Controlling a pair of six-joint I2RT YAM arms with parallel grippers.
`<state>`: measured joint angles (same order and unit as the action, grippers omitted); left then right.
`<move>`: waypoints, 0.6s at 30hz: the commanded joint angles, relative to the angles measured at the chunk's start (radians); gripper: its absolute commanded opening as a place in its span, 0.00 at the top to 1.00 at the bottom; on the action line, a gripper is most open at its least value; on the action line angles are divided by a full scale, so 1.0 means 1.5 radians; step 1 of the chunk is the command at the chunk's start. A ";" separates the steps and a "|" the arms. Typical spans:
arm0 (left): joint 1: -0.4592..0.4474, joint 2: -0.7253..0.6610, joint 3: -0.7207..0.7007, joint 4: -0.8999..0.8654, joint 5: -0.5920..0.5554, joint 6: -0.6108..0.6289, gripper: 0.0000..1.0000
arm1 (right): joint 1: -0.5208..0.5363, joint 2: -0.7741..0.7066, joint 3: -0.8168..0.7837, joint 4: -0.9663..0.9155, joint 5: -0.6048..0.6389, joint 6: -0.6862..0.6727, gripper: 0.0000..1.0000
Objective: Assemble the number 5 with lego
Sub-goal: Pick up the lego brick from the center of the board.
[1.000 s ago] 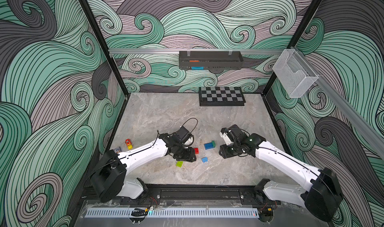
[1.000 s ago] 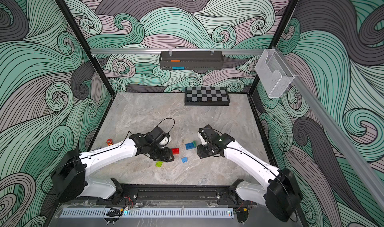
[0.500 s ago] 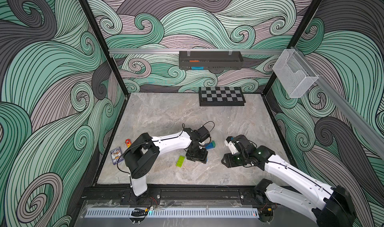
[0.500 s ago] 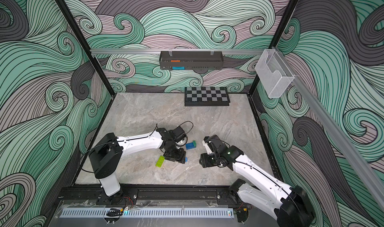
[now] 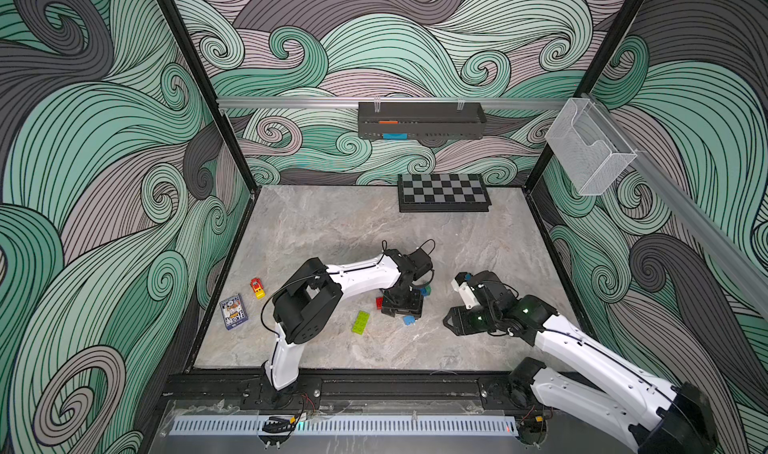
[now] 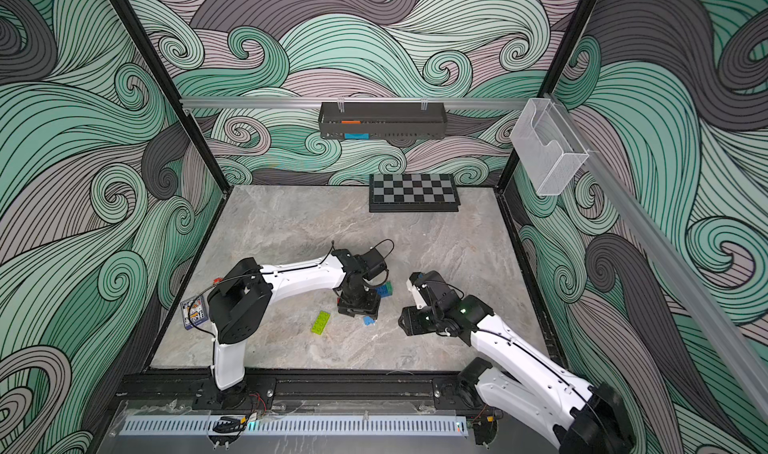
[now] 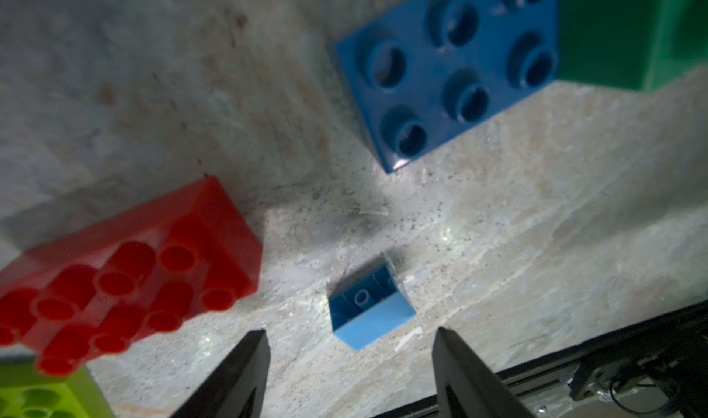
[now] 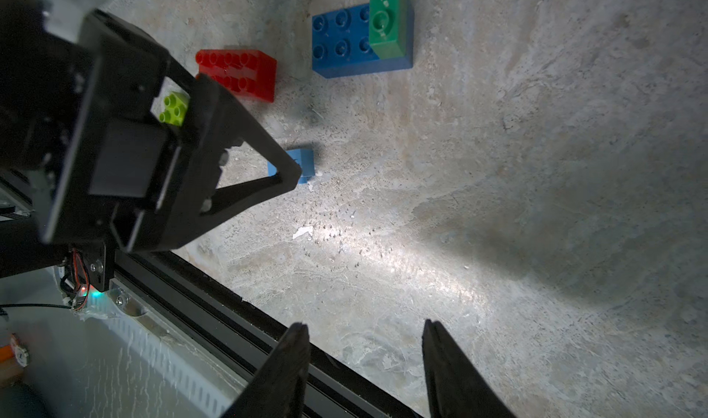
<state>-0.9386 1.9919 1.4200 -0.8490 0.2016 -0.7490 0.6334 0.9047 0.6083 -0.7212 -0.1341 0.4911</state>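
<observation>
The dark blue brick, carrying the dark green brick on one end, lies mid-table with the red brick to its left. All look light, rigid and slick (best pinched across flat sides). The light blue brick lies nearest, beneath the left gripper, jaws apart and empty. The right gripper, to the right, is likewise parted, holding nothing. No writing is legible.

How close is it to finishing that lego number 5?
Barely begun. Done: only the dark green brick sits on the dark blue brick. In hand: nothing; the open left gripper hovers over the light blue brick. Left: red brick and lime green brick lie loose.
</observation>
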 commanded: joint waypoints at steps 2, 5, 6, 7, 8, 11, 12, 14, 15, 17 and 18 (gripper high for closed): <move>-0.017 0.033 0.037 -0.036 -0.037 -0.051 0.29 | -0.003 -0.025 -0.010 0.006 -0.014 0.004 0.49; -0.022 0.044 0.045 -0.032 -0.047 -0.073 0.31 | -0.002 -0.035 -0.013 0.009 -0.025 0.003 0.49; -0.023 0.049 0.048 -0.031 -0.050 -0.080 0.32 | -0.002 -0.036 -0.012 0.010 -0.026 0.002 0.49; -0.025 0.053 0.052 -0.032 -0.053 -0.085 0.32 | -0.003 -0.037 -0.012 0.010 -0.028 0.001 0.49; -0.026 0.057 0.057 -0.035 -0.056 -0.092 0.32 | -0.002 -0.038 -0.014 0.011 -0.031 0.000 0.50; -0.030 0.067 0.061 -0.034 -0.058 -0.107 0.36 | -0.002 -0.041 -0.016 0.016 -0.039 -0.002 0.50; -0.030 0.071 0.063 -0.035 -0.057 -0.112 0.37 | -0.002 -0.042 -0.017 0.018 -0.041 -0.003 0.50; -0.034 0.075 0.066 -0.036 -0.057 -0.116 0.38 | -0.002 -0.044 -0.019 0.022 -0.044 -0.005 0.50; -0.035 0.078 0.067 -0.036 -0.056 -0.119 0.39 | -0.002 -0.044 -0.020 0.022 -0.045 -0.006 0.50; -0.035 0.080 0.068 -0.038 -0.057 -0.125 0.41 | -0.003 -0.045 -0.021 0.025 -0.049 -0.007 0.50; -0.037 0.081 0.068 -0.038 -0.058 -0.128 0.42 | -0.003 -0.045 -0.021 0.026 -0.049 -0.007 0.50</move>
<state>-0.9798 2.0838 1.5043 -0.8825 0.1337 -0.9104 0.6334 0.8471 0.5858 -0.7029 -0.1867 0.4896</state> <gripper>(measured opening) 0.589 0.501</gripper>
